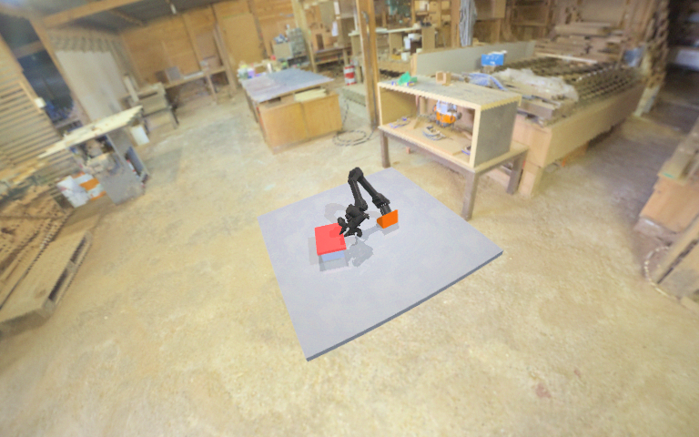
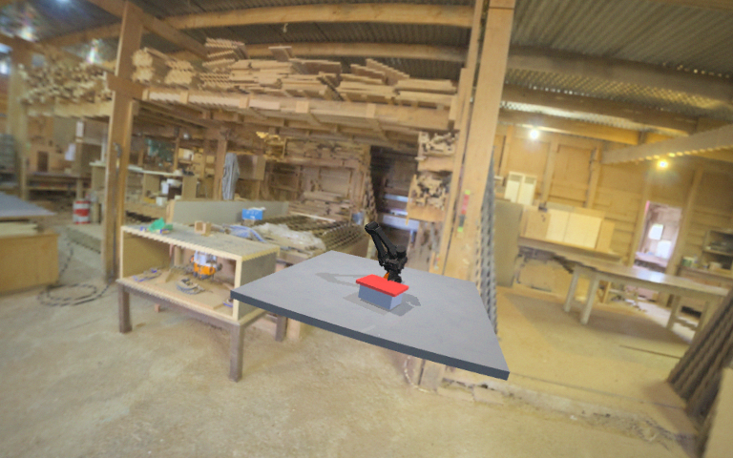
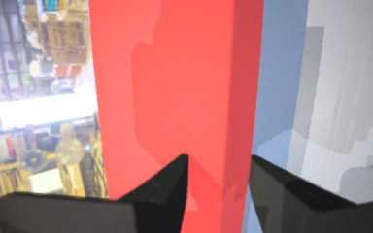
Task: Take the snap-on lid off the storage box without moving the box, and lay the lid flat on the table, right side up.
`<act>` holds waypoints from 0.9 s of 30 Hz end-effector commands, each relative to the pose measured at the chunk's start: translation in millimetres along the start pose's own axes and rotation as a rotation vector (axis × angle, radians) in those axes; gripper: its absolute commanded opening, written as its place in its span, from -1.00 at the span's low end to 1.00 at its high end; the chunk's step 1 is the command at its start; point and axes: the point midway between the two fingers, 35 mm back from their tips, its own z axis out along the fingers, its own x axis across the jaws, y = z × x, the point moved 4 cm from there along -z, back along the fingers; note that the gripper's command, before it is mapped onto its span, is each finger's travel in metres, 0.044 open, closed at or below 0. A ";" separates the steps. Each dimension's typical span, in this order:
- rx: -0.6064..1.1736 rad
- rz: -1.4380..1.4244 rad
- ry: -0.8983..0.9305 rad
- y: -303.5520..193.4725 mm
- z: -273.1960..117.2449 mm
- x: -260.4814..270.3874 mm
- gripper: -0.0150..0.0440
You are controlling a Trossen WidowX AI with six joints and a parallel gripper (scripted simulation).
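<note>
We see the claw (image 1: 348, 232) (image 3: 219, 156) pinching the lid (image 1: 329, 238) (image 2: 382, 283) (image 3: 182, 87) by its edge, well inside the table's (image 1: 391, 278) (image 2: 324, 301) near edge.

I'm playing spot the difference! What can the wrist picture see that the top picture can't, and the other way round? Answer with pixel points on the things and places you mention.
Only the wrist view: a close look at the hand's two dark fingertips at the lid's edge.

Only the top view: the jointed black arm (image 1: 357, 191), the bright orange block (image 1: 387, 219) and the big grey slab's corners.

Both: the flat red lid (image 1: 329, 238) (image 3: 185, 83) on the blue-grey box (image 1: 334, 255) (image 3: 279, 73), and the black hand (image 1: 348, 231) (image 3: 219, 156).
</note>
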 end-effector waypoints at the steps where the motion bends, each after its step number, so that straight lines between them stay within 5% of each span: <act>1: -0.002 0.004 0.006 -0.3 -2.5 2.6 -0.49; 27: -0.001 0.004 0.005 -0.2 -6.0 6.4 -0.49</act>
